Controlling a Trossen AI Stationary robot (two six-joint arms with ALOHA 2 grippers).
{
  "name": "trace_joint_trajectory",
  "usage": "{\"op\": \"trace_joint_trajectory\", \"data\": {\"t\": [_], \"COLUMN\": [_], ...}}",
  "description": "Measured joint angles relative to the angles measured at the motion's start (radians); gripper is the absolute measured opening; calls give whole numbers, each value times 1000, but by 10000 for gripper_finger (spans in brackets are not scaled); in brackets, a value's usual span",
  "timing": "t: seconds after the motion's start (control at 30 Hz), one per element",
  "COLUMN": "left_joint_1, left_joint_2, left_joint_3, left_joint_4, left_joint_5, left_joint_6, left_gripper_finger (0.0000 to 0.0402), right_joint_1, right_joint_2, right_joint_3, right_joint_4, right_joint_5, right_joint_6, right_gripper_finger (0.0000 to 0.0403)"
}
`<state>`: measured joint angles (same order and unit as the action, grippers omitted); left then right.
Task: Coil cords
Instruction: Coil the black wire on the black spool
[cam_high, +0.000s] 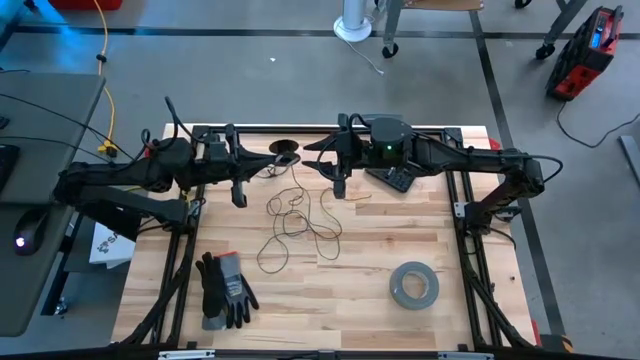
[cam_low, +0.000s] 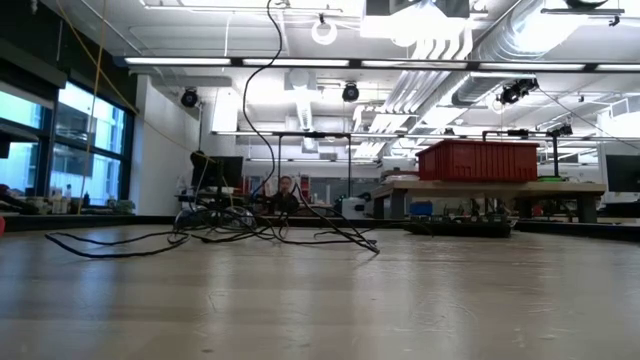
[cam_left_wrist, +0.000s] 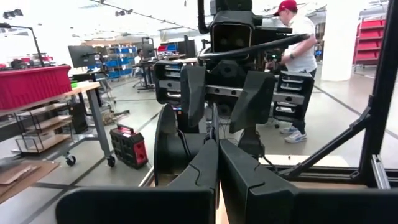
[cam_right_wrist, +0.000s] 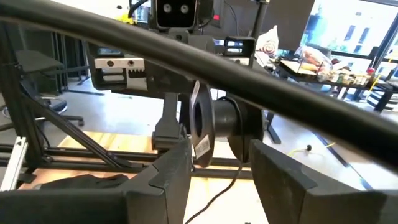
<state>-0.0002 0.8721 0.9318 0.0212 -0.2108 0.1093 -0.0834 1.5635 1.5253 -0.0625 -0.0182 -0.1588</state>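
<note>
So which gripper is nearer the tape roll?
Right. The right gripper hangs above the table's far middle, diagonally across from the tape roll; the left gripper is farther off, beyond the cord.

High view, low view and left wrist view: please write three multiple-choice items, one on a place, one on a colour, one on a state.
1. Where on the table does the grey tape roll lie?
A. on the right arm's side
B. between the two arms
C. on the gloves
2. The crate in the room behind is:
A. blue
B. red
C. yellow
3. The left gripper is:
A. wide open
B. shut
C. out of view
Answers: 1 A, the high view shows it on that side; 2 B, the low view shows it red; 3 B, its fingers meet in the left wrist view.
</note>
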Motion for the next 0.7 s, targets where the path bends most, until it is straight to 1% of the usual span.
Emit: {"op": "trace_joint_trajectory", "data": {"t": [0.23,0.3,0.43,0.7], "left_joint_1": [0,0,0,0], "left_joint_2": [18,19,18,18], "left_joint_3": [0,0,0,0], "left_joint_4": [1,2,4,7], "left_joint_5": [29,47,53,53], "left_joint_6": [31,24,1,-3], "left_gripper_finger": [0,0,0,0], "right_joint_1": [1,1,5,19], "right_joint_2": [0,0,0,0], "right_joint_3": [0,0,0,0], "right_joint_4": [16,15,14,15], "right_joint_5": [-42,-47,-66,-69], "right_joint_6": [13,39,49,48], "right_gripper_finger": [155,155,155,118]}}
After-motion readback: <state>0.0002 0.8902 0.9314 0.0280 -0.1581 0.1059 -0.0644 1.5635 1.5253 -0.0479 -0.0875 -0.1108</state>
